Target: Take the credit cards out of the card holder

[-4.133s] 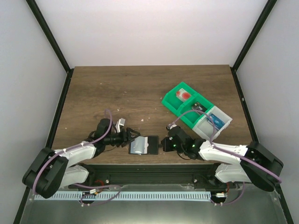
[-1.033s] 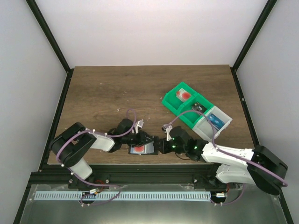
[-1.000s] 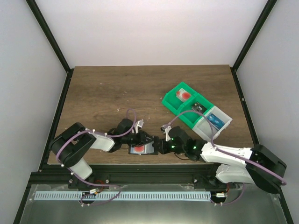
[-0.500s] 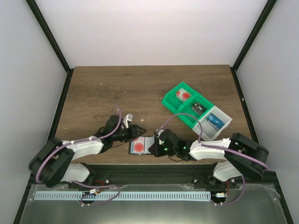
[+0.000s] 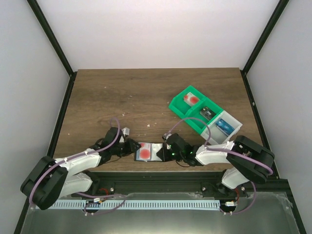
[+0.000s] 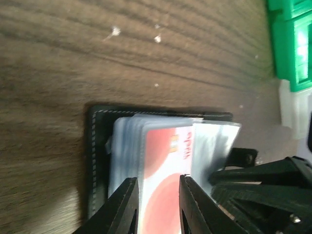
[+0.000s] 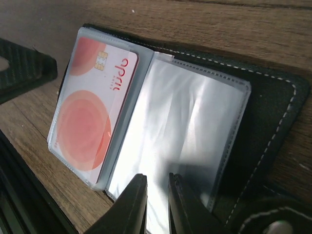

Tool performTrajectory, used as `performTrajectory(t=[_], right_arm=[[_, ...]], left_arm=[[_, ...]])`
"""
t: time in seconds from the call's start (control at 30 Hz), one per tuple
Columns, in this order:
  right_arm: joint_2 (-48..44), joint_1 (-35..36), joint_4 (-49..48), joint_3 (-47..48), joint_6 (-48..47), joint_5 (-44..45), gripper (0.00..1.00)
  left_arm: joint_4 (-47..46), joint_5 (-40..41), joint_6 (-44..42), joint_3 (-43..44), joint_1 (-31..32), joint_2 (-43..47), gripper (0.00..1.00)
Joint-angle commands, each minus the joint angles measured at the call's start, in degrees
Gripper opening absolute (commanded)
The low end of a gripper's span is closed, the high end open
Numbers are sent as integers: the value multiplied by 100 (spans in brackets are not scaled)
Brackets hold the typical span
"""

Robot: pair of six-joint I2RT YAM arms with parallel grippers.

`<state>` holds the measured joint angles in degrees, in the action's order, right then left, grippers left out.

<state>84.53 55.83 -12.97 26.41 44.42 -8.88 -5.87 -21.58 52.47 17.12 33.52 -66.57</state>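
1. Credit cards first, from the top view: one white card with a red blotch [image 5: 144, 153] shows in the left half of the open card holder [image 5: 156, 152]. The holder lies flat on the desk [image 5: 122, 97]. My left gripper [image 5: 131, 147] sits at the holder's left edge and my right gripper [image 5: 165, 152] at its right edge.
2. Beyond the holder and to its right stand a green tray [image 5: 175, 105] and, joined to it, a clear-white tray [image 5: 214, 136]. The green tray holds a red-blotched card [image 5: 190, 100] in its far compartment and a dark card [image 5: 207, 113] in the next. The clear-white tray holds a blue card [image 5: 224, 124].
3. Left wrist view: my jaws stand slightly apart over the blotched card, clamping nothing that I can see. The card is tucked in a clear sleeve [image 6: 214, 141]. I judge the card light, stiff and slick, and the sleeve floppy. I would pinch the card's own edge at the sleeve's mouth, though I cannot tell which side that is.
4. Right wrist view: my jaws are a slit apart at the holder's empty sleeve [image 7: 190, 126]. I cannot tell whether they nip it. The holder looks soft and light, so it would likely slide or fold unless pinned.
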Motion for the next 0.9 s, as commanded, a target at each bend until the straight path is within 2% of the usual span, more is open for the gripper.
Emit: performTrajectory(t=[0.0,0.2,0.33,0.5,0.87], right_arm=[[93,-57,-103,24,-114,68,15],[51,-55,-251,67,40,-172,18],[24,-55,-915,-59,316,-600,21],[276,-56,-1265,-59,581,-796,20],[331,-63,-1344,-152,668,-519,19]], left_arm=[[104,27,-245,-103,-15,-50,25],[-294,-77,-132,-413,56,-76,19],[-451,-18,29,-599,273,-89,17],[-583,65,264,-749,536,-120,13],[-600,233,393,-930,612,107,3]])
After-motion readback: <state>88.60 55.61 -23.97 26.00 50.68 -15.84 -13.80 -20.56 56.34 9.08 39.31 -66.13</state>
